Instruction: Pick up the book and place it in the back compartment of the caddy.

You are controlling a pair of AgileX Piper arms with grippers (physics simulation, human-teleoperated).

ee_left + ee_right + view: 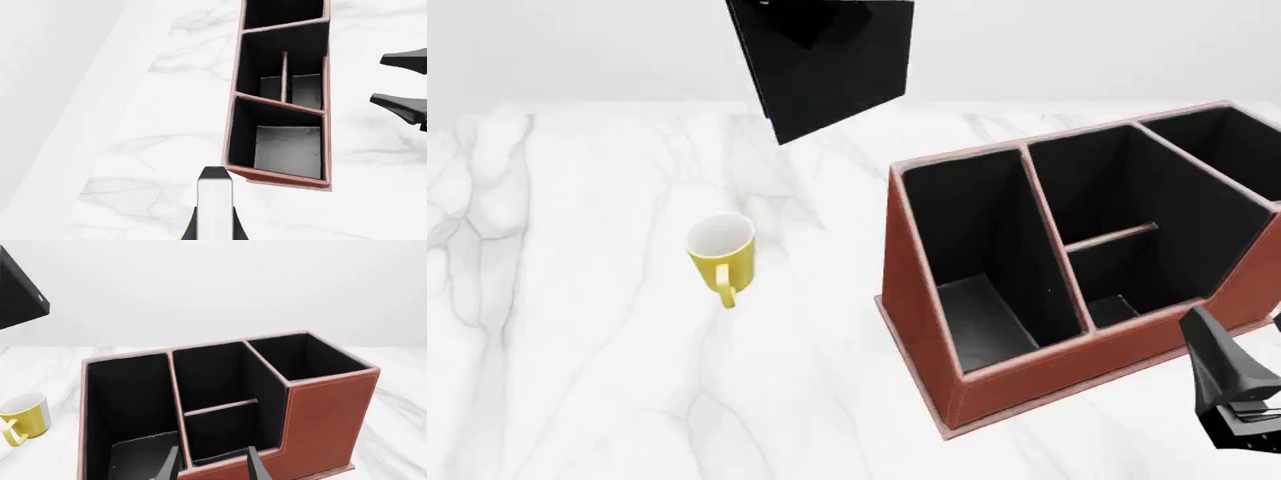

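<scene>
Book held high above the table, caddy waiting below.
The right gripper [212, 462] hangs parted and empty by the caddy [928, 330]; farther off, the left gripper [215, 220] pinches the book [827, 60] aloft, beyond the yellow mug [722, 256].

Counter [587, 400]: white marble look, grey veins, smooth. Caddy [1014, 375]: reddish-brown leather look with stitched edge, matt black lining. Mug [723, 255]: yellow, smooth, white inside. Book [827, 60]: plain matt black cover.

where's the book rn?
Front view: the book hangs in the air at top centre-left, above the table, beyond the yellow mug and left of the caddy, not yet over it.
</scene>
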